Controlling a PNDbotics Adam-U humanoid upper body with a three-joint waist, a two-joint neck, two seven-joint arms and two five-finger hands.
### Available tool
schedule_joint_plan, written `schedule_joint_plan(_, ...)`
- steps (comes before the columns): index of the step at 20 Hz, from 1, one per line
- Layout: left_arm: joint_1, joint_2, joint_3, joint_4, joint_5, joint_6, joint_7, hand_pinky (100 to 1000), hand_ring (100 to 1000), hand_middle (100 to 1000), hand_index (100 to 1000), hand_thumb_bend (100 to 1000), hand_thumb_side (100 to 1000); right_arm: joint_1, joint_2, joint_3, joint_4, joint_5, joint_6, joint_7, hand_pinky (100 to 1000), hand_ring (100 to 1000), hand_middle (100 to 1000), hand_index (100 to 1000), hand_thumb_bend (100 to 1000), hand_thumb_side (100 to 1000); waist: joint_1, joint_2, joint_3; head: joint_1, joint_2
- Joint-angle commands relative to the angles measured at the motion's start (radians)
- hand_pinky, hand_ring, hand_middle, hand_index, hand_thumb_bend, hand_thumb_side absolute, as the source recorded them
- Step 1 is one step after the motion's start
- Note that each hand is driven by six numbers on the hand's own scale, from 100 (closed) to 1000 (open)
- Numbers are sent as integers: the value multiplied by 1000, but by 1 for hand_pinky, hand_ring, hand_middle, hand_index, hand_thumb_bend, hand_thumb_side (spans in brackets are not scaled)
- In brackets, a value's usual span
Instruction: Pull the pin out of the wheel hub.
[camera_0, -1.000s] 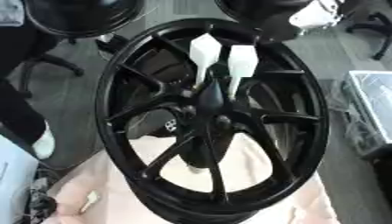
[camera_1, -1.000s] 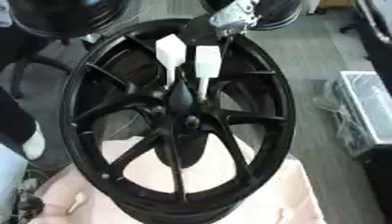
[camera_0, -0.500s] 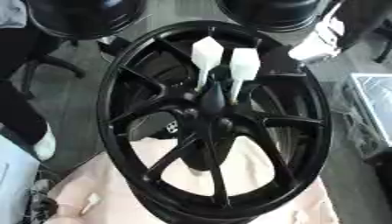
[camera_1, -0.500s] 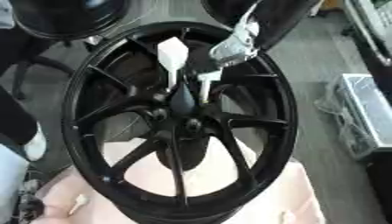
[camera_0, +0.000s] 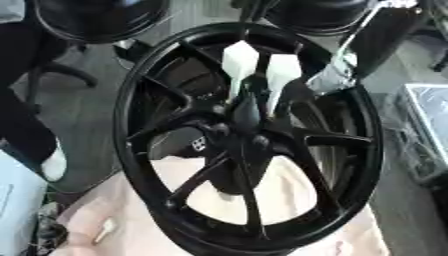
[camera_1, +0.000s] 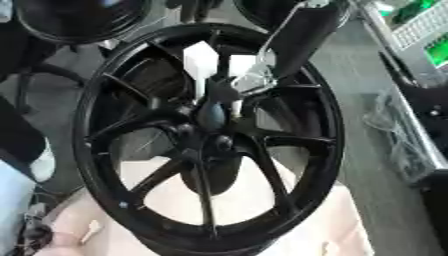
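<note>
Your black multi-spoke alloy wheel hub (camera_0: 249, 150) stands tilted on a pale pink cloth (camera_0: 114, 220), with two white-headed pins (camera_0: 238, 65) stuck side by side into its centre, the left one beside the right one (camera_0: 282, 75). Your right hand (camera_1: 254, 82) comes down from the upper right, near the right pin's head. Whether its fingers pinch the pin, you cannot tell here.
</note>
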Motion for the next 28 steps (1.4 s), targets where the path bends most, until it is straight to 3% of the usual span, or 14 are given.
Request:
schedule_joint_plan(1,-10,26,8,-13,0,-2,-4,796,838,813,859,180,729,-8,-6,-5,22,30,-7,-4,878,803,752,878,537,345,5,-12,2,-4,-11)
schedule_joint_plan(28,-13,26,6,-12,-1,2,-10,798,837,811,855,175,732,30,3,-26,156,156,-39,-30,877,796,741,870,520,343,8,8,3,2,-24)
